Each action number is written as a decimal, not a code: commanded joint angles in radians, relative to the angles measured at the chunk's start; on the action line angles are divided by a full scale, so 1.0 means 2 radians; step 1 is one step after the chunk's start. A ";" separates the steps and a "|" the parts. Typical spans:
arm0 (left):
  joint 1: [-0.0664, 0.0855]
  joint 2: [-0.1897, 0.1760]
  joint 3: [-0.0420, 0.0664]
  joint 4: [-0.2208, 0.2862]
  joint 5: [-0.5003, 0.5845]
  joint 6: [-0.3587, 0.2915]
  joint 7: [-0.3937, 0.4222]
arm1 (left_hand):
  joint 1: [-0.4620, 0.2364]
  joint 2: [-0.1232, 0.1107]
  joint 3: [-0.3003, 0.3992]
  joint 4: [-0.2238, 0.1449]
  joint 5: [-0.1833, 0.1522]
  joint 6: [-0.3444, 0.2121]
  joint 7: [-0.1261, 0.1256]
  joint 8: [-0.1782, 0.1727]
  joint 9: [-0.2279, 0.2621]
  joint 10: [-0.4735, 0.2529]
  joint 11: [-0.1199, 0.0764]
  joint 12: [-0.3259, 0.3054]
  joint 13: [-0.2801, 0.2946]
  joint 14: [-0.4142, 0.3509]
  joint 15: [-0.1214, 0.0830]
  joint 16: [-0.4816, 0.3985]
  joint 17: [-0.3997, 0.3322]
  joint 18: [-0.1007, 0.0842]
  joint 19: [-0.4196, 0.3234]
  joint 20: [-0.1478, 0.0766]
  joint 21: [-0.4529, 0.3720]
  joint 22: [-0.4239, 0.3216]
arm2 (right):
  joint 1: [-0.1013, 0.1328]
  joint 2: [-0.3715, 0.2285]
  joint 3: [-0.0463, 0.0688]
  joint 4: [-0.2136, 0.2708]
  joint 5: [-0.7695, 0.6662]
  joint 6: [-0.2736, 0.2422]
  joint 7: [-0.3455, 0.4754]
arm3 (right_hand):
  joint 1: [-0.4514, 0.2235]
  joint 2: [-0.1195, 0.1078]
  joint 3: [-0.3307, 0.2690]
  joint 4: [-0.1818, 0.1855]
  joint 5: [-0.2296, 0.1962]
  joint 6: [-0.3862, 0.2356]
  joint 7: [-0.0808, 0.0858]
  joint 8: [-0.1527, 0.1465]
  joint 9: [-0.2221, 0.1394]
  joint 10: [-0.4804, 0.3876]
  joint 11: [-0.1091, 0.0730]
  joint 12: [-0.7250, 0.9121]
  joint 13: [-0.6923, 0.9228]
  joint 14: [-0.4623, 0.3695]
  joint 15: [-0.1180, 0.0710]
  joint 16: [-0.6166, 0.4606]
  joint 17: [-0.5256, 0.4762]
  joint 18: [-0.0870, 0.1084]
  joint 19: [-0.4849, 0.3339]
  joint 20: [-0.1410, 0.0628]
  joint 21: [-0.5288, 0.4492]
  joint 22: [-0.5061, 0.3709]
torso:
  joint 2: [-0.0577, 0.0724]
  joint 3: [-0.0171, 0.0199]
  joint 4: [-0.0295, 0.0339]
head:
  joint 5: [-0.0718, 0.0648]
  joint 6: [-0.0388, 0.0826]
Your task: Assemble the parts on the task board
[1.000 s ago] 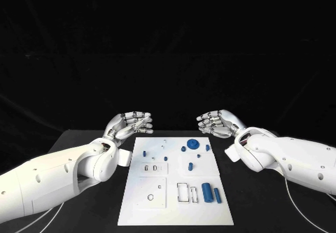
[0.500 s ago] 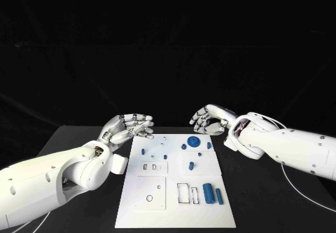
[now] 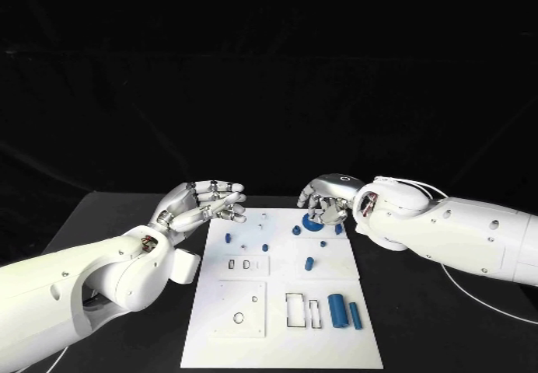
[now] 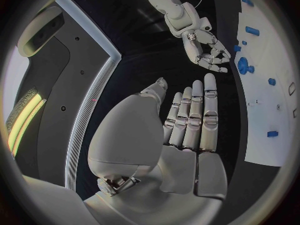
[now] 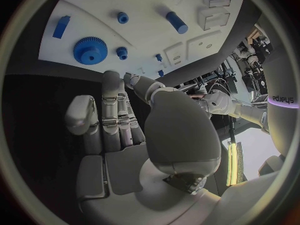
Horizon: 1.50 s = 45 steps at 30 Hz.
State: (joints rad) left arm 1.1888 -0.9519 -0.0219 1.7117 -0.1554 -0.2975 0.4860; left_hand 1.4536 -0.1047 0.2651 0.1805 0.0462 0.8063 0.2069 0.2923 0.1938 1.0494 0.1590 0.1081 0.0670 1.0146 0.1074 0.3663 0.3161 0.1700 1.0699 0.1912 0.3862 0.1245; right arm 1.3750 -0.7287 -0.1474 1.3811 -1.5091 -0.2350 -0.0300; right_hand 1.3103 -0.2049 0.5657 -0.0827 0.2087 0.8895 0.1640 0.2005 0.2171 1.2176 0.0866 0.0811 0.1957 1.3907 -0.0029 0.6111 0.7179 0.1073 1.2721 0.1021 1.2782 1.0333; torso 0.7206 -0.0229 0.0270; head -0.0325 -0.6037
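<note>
Opening reach, by the look of it. Right robot hand (image 3: pixel 326 200) poised over the far edge of the task board (image 3: pixel 281 334), at about 1 o'clock from the board's middle, fingers curled downward but loosely parted, nothing in them. Directly beneath and partly hidden in the head view: the big blue gear (image 5: pixel 90 50), lying flat on the white plate, with a much smaller gear (image 5: pixel 122 51) just beside it in the right wrist view. No contact with either yet.

Left robot hand (image 3: pixel 202 203) hovering off the board's far-left corner, around 11 o'clock, over the bare black tabletop (image 3: pixel 112 217); fingers apart and nearly straight (palm turned sideways, holding nothing).

Also loose on the plate: a stubby blue peg (image 3: pixel 306 265) near the centre, a fat blue cylinder (image 3: pixel 339 308) and a slimmer bar (image 3: pixel 355 315) side by side at about 5 o'clock, next to empty rectangular slots (image 3: pixel 292 308). Nothing visibly seated, so barely started, as a judgement.

Next move, most likely: down onto the big gear, closing around its rim. Calls for a squarely centred descent and an even wrap, since a flat disc on a smooth plate offers little edge to catch and could skid toward the small gear alongside.
</note>
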 commanded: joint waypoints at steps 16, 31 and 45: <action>0.002 0.001 0.001 0.005 0.005 0.014 -0.010 | -0.013 0.000 -0.006 0.008 0.002 0.001 0.009 -0.006 -0.002 0.001 0.004 -0.009 0.000 -0.008 0.003 -0.007 0.006 0.004 -0.008 0.003 -0.005 -0.002 | -0.005 0.016 -0.003 -0.013 -0.045 -0.006 -0.037 | -0.010 -0.009 0.020 0.019 -0.013 0.030 0.000 0.021 0.036 -0.026 0.002 0.014 0.001 0.057 0.004 0.168 0.114 -0.030 0.086 0.001 0.088 0.155 | 0.015 -0.0004 0.0090 | -0.004 0.002; 0.002 0.003 0.001 0.006 0.008 0.022 -0.016 | -0.016 0.001 -0.006 0.010 0.002 0.000 0.011 -0.008 -0.002 -0.001 0.006 -0.012 0.000 -0.010 0.004 -0.008 0.008 0.004 -0.009 0.004 -0.006 -0.003 | -0.011 0.028 -0.004 -0.015 -0.044 -0.004 -0.037 | -0.023 -0.015 0.015 0.031 -0.004 0.025 0.001 0.016 0.047 -0.040 0.005 0.014 0.011 0.053 0.006 0.251 0.174 -0.036 0.105 0.006 0.107 0.191 | 0.020 -0.0014 0.0105 | -0.004 0.001; 0.003 0.002 0.001 0.006 0.009 0.021 -0.016 | -0.016 0.002 -0.006 0.010 0.002 -0.001 0.012 -0.008 -0.002 -0.002 0.006 -0.013 0.000 -0.011 0.004 -0.009 0.009 0.004 -0.010 0.004 -0.007 -0.003 | -0.016 0.031 -0.004 -0.016 -0.056 0.025 -0.042 | -0.025 -0.019 0.002 0.037 -0.022 0.014 0.007 0.010 0.052 -0.083 0.014 -0.004 0.004 0.042 0.013 0.248 0.159 -0.031 0.091 0.013 0.094 0.169 | 0.020 -0.0012 0.0098 | -0.001 -0.004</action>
State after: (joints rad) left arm 1.1924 -0.9498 -0.0218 1.7207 -0.1431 -0.2738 0.4496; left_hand 1.4313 -0.1003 0.2540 0.1975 0.0462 0.8062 0.2068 0.2799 0.1903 1.0455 0.1629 0.0880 0.0668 1.0003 0.1147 0.3522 0.3330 0.1699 1.0558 0.1981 0.3784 0.1194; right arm 1.3431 -0.6678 -0.1558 1.3492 -1.5949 -0.2199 -0.1049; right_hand 1.2660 -0.2423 0.5778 -0.0081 0.1681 0.9250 0.1752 0.2259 0.3204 1.0587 0.1150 0.0802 0.2038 1.4648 0.0163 1.1085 1.0361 0.0431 1.4573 0.1239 1.4725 1.3079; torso 0.7615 -0.0259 0.0474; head -0.0360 -0.6099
